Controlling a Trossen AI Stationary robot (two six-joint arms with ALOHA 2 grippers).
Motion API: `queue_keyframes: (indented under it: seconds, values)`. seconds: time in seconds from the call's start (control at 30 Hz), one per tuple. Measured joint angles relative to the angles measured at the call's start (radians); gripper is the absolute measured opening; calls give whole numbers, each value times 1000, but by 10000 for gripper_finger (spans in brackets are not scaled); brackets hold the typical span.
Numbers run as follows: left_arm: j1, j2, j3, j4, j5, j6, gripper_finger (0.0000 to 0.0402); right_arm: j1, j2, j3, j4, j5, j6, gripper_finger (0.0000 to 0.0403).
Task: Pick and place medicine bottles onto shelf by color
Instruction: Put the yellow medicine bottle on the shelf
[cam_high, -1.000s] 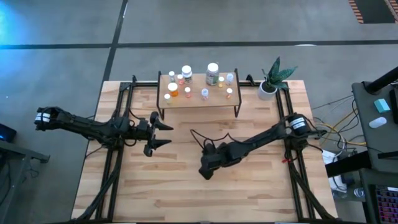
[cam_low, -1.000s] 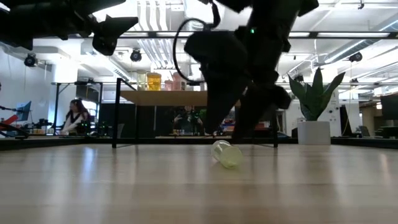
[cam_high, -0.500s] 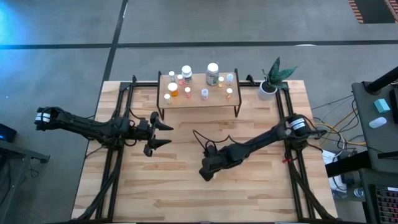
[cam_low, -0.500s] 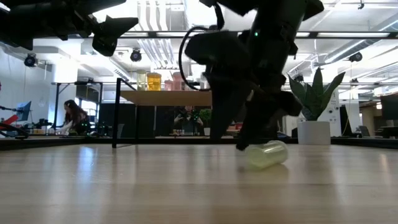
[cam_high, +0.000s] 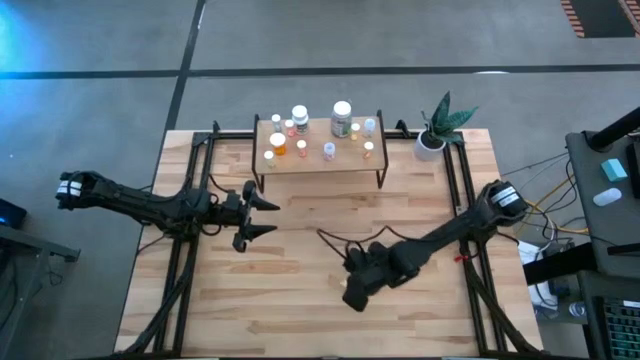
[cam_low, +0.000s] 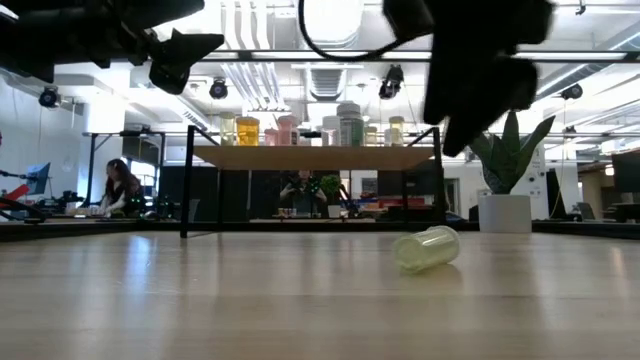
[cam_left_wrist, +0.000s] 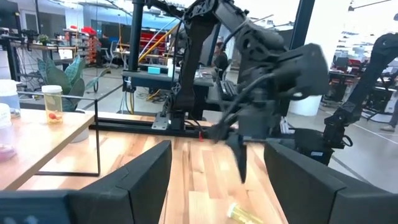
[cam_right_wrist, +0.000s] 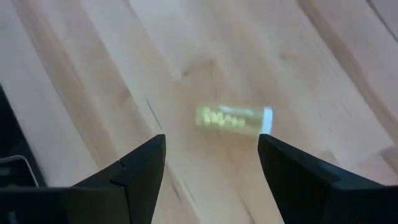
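So the stray bottle (cam_right_wrist: 234, 118) is lying on its side on the counter (cam_high: 300, 300), a yellowish clear one, well away from the shelf (cam_high: 320, 150) where the rest already stand. The right end effector (cam_right_wrist: 211, 162) hangs right above it, fingers spread and empty, and the bottle sits just ahead of the gap between them. In the right wrist view its long axis runs across the gap, from one finger toward the other, so I'd guess the wrist needs a turn before closing. The left end effector (cam_high: 262, 217) is open too, parked further off near the shelf.
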Motion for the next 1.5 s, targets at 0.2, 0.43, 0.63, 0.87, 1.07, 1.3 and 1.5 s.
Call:
queue_keyframes:
  seconds: [0.2, 0.43, 0.63, 0.87, 1.07, 1.3, 1.5]
  values:
    - [0, 8, 0, 0, 0, -2, 240, 48, 2, -41, -32, 94, 44, 254]
    - [0, 7, 0, 6, 0, -26, 240, 67, 51, -66, 63, 119, 20, 313]
    - [0, 14, 0, 8, 0, -28, 240, 65, 64, -63, 39, 120, -79, 357]
    - [0, 25, 0, 12, 0, -37, 240, 95, 32, -62, -37, 180, -385, 340]
    - [-14, 68, 1, 28, 19, -55, 240, 87, 24, -141, -82, 173, -414, 325]
    - [-39, 199, 55, 29, 22, -106, 240, 85, -97, -364, 219, 136, -450, 324]
    - [-40, 286, 119, 32, 22, -102, 240, 86, -281, -638, 578, 146, -574, 324]
